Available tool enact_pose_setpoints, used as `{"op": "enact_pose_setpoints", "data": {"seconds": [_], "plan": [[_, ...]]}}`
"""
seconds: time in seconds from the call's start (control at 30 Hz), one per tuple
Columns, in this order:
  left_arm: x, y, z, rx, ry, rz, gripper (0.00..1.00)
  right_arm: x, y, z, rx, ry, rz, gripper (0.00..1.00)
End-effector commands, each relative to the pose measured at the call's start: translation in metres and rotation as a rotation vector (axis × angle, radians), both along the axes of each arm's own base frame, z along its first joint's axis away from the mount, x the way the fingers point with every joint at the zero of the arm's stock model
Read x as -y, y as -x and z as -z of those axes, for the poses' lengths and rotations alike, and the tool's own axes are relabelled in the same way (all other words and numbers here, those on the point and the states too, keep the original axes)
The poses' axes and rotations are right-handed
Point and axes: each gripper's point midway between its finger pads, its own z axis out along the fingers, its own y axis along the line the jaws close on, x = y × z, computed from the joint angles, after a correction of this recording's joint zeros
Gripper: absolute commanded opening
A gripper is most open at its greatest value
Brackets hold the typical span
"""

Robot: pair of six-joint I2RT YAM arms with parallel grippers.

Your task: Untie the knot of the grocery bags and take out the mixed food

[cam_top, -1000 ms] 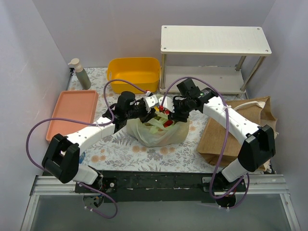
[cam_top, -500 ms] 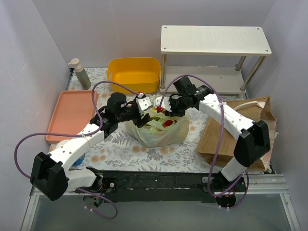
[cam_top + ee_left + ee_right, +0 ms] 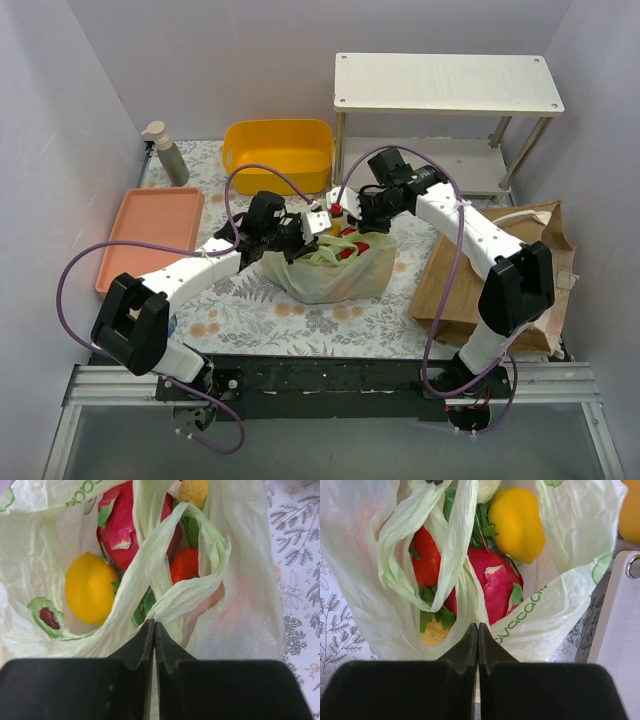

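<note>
The pale green grocery bag [image 3: 330, 272] sits mid-table with its mouth gaping. Its loop handles [image 3: 165, 550] lie crossed over the food. Inside I see a yellow pear [image 3: 517, 522], a red fruit with green flaps [image 3: 492, 587] and a small orange-red fruit [image 3: 184, 564]. My left gripper [image 3: 153, 625] is shut, pinching the bag's plastic on its near-left side. My right gripper [image 3: 477, 626] is shut on the plastic at the far side. In the top view both grippers, left [image 3: 316, 226] and right [image 3: 350, 214], meet above the bag. The brown tote [image 3: 470, 290] lies flat at the right.
A yellow bin [image 3: 278, 152] stands at the back behind the bag. At the left lie a salmon tray [image 3: 150, 235] and a soap pump bottle [image 3: 165, 152]. A white two-level shelf [image 3: 445, 85] fills the back right. The right arm reaches over the tote.
Both grippers have closed on the green bag's plastic. The left arm is still at the bag; the right gripper shifted toward the bag's far rim.
</note>
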Motion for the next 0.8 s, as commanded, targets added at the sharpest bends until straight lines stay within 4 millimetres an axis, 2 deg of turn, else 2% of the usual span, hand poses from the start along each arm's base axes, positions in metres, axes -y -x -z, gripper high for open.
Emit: {"op": "enact_pose_setpoints", "data": {"seconds": [0.0,0.03,0.07,0.1,0.13,0.17,0.2,0.23,0.27,0.3,0.33,0.37,0.4,0.5,0.53,0.63,0.67,0.7,0.77], "plan": [[-0.007,-0.022,-0.036,0.097,0.012,-0.093,0.0,0.022,-0.005,-0.042,0.049,-0.08,0.081,0.01],[-0.019,-0.026,-0.054,0.127,0.042,-0.139,0.0,0.031,-0.007,-0.051,0.051,-0.103,0.133,0.01],[-0.028,-0.028,-0.06,0.109,0.065,-0.199,0.0,0.037,-0.009,-0.056,0.045,-0.131,0.166,0.01],[-0.039,-0.029,-0.061,0.105,0.074,-0.248,0.0,0.055,-0.018,-0.056,0.046,-0.151,0.233,0.01],[-0.057,-0.033,-0.075,0.128,0.099,-0.316,0.0,0.063,-0.015,-0.066,0.056,-0.184,0.276,0.01],[-0.068,-0.033,-0.077,0.105,0.116,-0.372,0.0,0.071,-0.015,-0.066,0.061,-0.192,0.301,0.01],[-0.082,-0.029,-0.061,0.074,0.095,-0.426,0.0,0.08,-0.005,-0.05,0.038,-0.174,0.311,0.01],[-0.095,-0.03,-0.057,0.058,0.098,-0.474,0.0,0.085,0.006,-0.053,0.075,-0.182,0.296,0.01],[-0.101,-0.024,-0.058,0.046,0.117,-0.499,0.0,0.088,0.013,-0.046,0.11,-0.169,0.251,0.01],[-0.103,-0.018,-0.052,0.018,0.115,-0.508,0.0,0.09,0.022,-0.04,0.129,-0.159,0.23,0.01],[-0.104,-0.01,-0.045,-0.01,0.119,-0.502,0.0,0.096,0.034,-0.024,0.153,-0.146,0.22,0.04],[-0.101,-0.005,-0.049,-0.018,0.14,-0.491,0.0,0.102,0.036,-0.02,0.198,-0.111,0.204,0.11],[-0.094,0.003,-0.049,-0.066,0.171,-0.462,0.0,0.102,0.039,-0.017,0.217,-0.102,0.196,0.33],[-0.088,0.004,-0.055,-0.121,0.205,-0.468,0.0,0.09,0.03,-0.059,0.31,-0.16,0.203,0.48],[-0.086,0.002,-0.061,-0.129,0.222,-0.475,0.0,0.08,0.019,-0.097,0.372,-0.204,0.192,0.48],[-0.083,-0.001,-0.067,-0.137,0.239,-0.475,0.0,0.048,0.015,-0.143,0.404,-0.267,0.146,0.5],[-0.083,-0.001,-0.07,-0.135,0.248,-0.477,0.0,0.038,0.012,-0.176,0.468,-0.314,0.135,0.51],[-0.082,-0.002,-0.073,-0.138,0.258,-0.479,0.0,0.021,0.019,-0.19,0.485,-0.345,0.097,0.51],[-0.079,0.0,-0.078,-0.158,0.28,-0.477,0.0,0.0,0.022,-0.207,0.514,-0.38,0.061,0.51]]}}
